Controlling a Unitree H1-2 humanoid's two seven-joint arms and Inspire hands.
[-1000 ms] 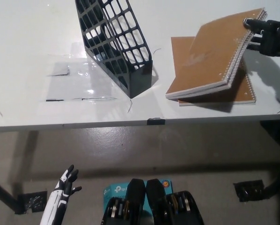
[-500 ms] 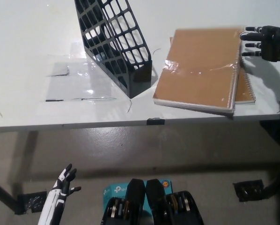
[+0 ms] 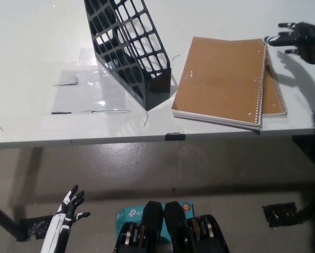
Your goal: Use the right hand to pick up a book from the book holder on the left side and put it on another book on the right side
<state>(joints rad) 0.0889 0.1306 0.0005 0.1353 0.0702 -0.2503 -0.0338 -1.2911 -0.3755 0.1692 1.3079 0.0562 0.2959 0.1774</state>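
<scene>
Now empty, the black right robot hand (image 3: 299,41) hovers with fingers spread just beyond the brown book (image 3: 220,79), touching nothing. That book lies flat atop another book (image 3: 275,95) on the white worktop (image 3: 41,52), spiral edge rightward, beside the black book holder (image 3: 128,45). White left robot hand (image 3: 68,208) hangs open below.
</scene>
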